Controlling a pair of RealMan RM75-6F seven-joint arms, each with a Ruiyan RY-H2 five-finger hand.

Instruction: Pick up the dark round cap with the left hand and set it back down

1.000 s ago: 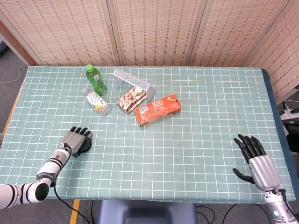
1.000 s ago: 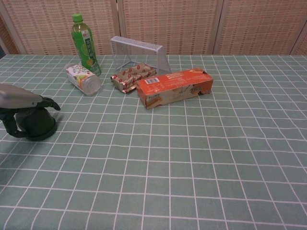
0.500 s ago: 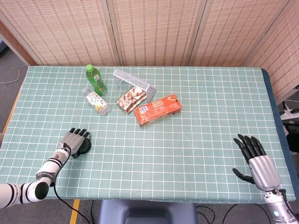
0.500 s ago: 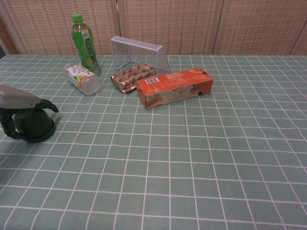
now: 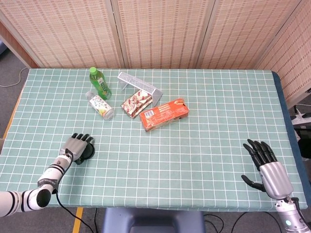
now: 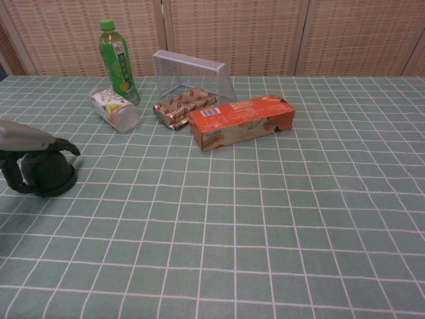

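Observation:
The dark round cap (image 5: 87, 152) (image 6: 50, 175) is at the table's near left, its base at or just above the cloth. My left hand (image 5: 77, 145) (image 6: 26, 143) lies over its top and grips it, dark fingers curled down the far side and the thumb on the near side. Much of the cap shows beside the hand in the head view. My right hand (image 5: 266, 162) is held above the near right of the table with its fingers spread and nothing in it; the chest view does not show it.
At the back left stand a green bottle (image 5: 99, 83), a small bottle lying on its side (image 5: 100, 106), a tipped clear tray (image 5: 138, 85), a snack packet (image 5: 136, 104) and an orange box (image 5: 164, 113). The green checked cloth (image 5: 194, 145) covers the table.
My left hand and the cap under it have shifted slightly toward the robot and to the left. The right hand has not moved.

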